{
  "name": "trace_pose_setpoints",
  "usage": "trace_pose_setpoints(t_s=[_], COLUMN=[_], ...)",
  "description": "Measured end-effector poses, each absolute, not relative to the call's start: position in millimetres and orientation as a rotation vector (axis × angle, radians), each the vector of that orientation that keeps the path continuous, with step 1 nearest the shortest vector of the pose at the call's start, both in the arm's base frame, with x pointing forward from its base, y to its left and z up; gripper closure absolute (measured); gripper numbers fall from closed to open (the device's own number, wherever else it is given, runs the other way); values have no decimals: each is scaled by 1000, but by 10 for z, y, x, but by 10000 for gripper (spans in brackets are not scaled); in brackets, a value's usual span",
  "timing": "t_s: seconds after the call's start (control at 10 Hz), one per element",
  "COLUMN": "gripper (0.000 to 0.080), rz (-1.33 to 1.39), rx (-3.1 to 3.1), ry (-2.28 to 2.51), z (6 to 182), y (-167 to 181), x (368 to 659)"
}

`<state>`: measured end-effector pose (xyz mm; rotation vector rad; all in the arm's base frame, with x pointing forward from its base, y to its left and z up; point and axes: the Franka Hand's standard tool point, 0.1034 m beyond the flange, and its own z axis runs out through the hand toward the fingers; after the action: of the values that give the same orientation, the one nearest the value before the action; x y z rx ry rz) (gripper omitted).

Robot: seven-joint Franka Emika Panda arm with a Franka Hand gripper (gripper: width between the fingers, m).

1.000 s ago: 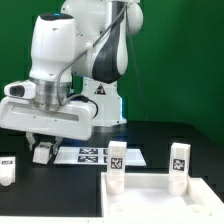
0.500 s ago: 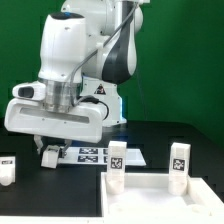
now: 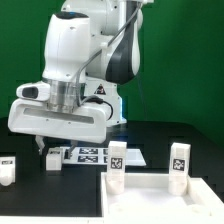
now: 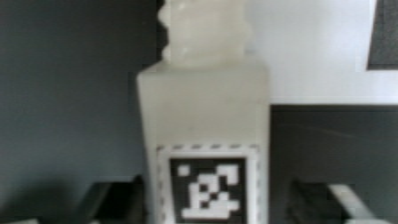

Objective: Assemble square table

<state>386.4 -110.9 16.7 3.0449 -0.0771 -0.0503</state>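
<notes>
Now | claw [image 4: 222, 198] astride leg [image 4: 201, 110] | gaps along both edges

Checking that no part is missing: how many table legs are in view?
4 legs: one at the exterior view's left edge, one under the claw, two upright by the tabletop's far rim. None seems hidden.

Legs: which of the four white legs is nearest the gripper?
The leg between the fingers of the gripper, beside the marker board; the others stand clear, one at the exterior view's left edge, two by the tabletop.
</notes>
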Motion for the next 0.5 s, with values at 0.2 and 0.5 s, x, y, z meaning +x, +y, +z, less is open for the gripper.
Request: trace_pose_setpoints(t_s=[0.2, 0.5], gripper=[180, 154], rz=[-160, -553], rx=[3088, 3116], ry=[-118, -196], z=[267, 502], y=[-1083, -1132], x=[3883, 4220])
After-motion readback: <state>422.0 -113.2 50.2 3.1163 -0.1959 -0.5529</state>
